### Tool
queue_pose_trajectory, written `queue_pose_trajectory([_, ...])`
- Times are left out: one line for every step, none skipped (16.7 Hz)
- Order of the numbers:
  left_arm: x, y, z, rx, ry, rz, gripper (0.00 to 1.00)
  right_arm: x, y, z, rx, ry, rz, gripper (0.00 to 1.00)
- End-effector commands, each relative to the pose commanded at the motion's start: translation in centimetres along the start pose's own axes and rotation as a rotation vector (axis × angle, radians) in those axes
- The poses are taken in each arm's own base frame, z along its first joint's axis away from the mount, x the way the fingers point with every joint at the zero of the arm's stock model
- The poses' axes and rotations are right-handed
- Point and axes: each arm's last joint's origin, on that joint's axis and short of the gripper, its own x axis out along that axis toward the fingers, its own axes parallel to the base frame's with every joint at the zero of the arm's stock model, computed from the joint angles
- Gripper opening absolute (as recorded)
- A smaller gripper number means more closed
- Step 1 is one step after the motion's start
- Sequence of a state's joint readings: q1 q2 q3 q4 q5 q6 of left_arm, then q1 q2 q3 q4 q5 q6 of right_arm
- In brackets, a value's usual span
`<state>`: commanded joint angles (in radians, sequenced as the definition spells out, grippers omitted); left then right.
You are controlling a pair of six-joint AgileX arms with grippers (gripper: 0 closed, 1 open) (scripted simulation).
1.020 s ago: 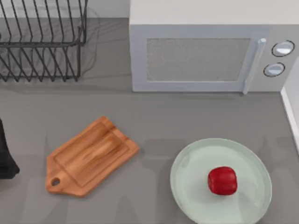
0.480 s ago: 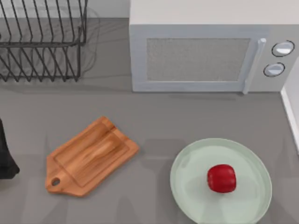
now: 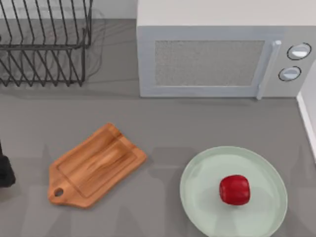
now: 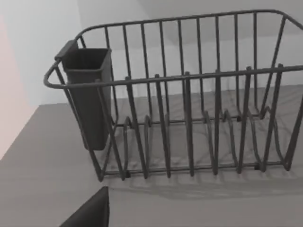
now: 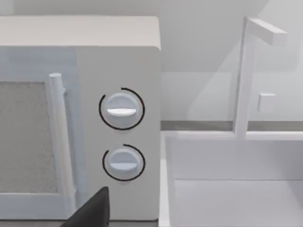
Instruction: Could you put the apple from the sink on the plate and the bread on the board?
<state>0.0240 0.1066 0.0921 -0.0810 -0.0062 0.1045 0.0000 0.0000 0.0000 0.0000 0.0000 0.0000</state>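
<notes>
**Apple plated, bread still to find**

Apple (image 3: 234,189) sits on the plate (image 3: 197,183); the board (image 3: 96,165) lies bare. Bread is the remaining thing — probably light, soft, crushable, best pinched gently across flat opposite sides. Left arm (image 3: 4,170) sits at the table's left edge — whether either gripper is open or holding anything, I cannot tell.

A wire dish rack (image 3: 44,42) sits at eleven o'clock; a white microwave (image 3: 222,49) at one o'clock.
</notes>
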Motion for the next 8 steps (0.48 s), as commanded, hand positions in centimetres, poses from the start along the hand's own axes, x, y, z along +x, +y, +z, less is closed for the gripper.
queue_pose_trajectory([0.1, 0.2, 0.6, 0.049, 0.05, 0.005, 1.0, 0.0, 0.0, 0.0, 0.0, 0.0, 0.0, 1.0])
queue_pose_trajectory([0.4, 0.4, 1.3, 0.104, 0.11, 0.005, 1.0, 0.0, 0.0, 0.0, 0.0, 0.0, 0.0, 1.0])
queue_pose_trajectory([0.8, 0.6, 1.9, 0.165, 0.181, 0.0, 1.0, 0.0, 0.0, 0.0, 0.0, 0.0, 0.0, 1.0])
queue_pose_trajectory([1.3, 0.8, 2.5, 0.228, 0.264, -0.013, 1.0, 0.0, 0.0, 0.0, 0.0, 0.0, 0.0, 1.0])
queue_pose_trajectory([2.0, 1.1, 3.1, 0.294, 0.355, -0.036, 1.0, 0.0, 0.0, 0.0, 0.0, 0.0, 0.0, 1.0])
queue_pose_trajectory([2.9, 1.3, 3.5, 0.36, 0.45, -0.068, 1.0, 0.0, 0.0, 0.0, 0.0, 0.0, 0.0, 1.0])
queue_pose_trajectory([3.9, 1.6, 3.8, 0.424, 0.549, -0.111, 1.0, 0.0, 0.0, 0.0, 0.0, 0.0, 0.0, 1.0])
queue_pose_trajectory([5.0, 1.9, 4.0, 0.485, 0.648, -0.163, 1.0, 0.0, 0.0, 0.0, 0.0, 0.0, 0.0, 1.0])
